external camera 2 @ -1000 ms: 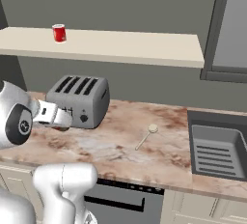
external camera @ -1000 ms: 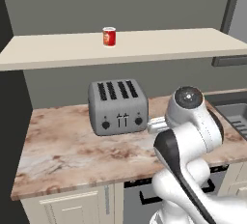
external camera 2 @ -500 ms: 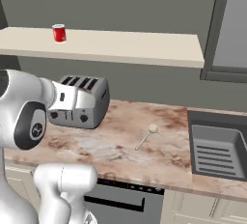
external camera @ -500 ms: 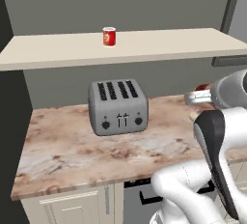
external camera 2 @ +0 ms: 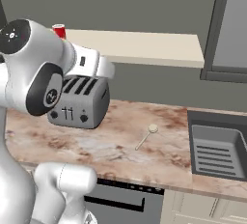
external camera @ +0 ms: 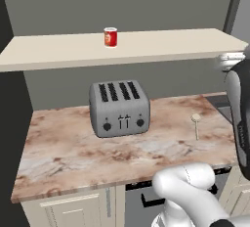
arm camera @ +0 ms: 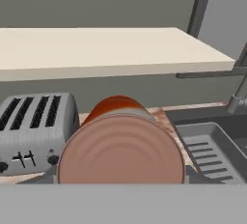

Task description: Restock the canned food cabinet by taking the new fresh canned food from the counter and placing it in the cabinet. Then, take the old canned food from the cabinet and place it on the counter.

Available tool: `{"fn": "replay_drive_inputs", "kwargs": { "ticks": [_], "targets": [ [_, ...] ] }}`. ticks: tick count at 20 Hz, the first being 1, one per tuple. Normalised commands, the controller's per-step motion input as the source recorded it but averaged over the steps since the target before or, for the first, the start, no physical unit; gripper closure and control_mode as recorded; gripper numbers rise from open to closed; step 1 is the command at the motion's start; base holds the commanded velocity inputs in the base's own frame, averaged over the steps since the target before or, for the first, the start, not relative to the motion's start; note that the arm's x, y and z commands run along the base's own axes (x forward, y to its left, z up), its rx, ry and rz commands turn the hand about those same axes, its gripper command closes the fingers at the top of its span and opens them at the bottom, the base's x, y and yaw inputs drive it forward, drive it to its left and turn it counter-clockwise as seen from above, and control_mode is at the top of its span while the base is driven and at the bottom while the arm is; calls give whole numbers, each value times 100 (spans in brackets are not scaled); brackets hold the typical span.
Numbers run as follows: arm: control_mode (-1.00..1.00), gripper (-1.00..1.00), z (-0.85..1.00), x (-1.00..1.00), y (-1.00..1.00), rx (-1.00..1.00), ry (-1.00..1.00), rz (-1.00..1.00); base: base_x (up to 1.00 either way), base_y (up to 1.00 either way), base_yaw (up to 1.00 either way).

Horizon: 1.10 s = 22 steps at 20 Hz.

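The new fresh canned food (arm camera: pixel 120 150), a red-brown can, lies end-on right in front of the hand camera, with my gripper (external camera: pixel 229 60) shut on it and the fingers showing at its left and right sides. The hand hangs at the right edge of the left base view, level with the cabinet shelf's (external camera: pixel 146 47) right end. The old canned food (external camera: pixel 111 37), bright red-orange, stands upright on the shelf board toward its left, also seen as a can (external camera 2: pixel 59 31) behind my arm. The marbled counter (external camera: pixel 73 147) runs below.
A grey four-slot toaster (external camera: pixel 119 107) stands on the counter under the shelf. A pale spoon-like utensil (external camera: pixel 196 123) lies to its right. The sink (external camera 2: pixel 219 146) with a ridged basin sits at the counter's right end, and a dark tall unit (external camera 2: pixel 231 25) rises above it.
My arm has swung from in front of the toaster to the right and upward, carrying the can to shelf height. The can on the shelf has not moved.
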Motion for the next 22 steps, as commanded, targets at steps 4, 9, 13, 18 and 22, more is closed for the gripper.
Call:
{"fn": "replay_drive_inputs", "kwargs": {
  "ticks": [4, 9, 13, 18, 22],
  "targets": [
    [-100, 100, 1, 10, 6, 0, -2, 0, 0, 0, 0],
    [-100, 100, -3, 80, 1, 0, 0, 0, 0, 0, 0],
    [-100, 100, -16, 96, 0, -1, 0, 0, 0, 0, 0],
    [-100, 100, -14, 100, 0, -1, 0, 0, 0, 0, 0],
    [-100, 100, -14, 96, 0, -1, 0, 0, 0, 0, 0]
  ]
}}
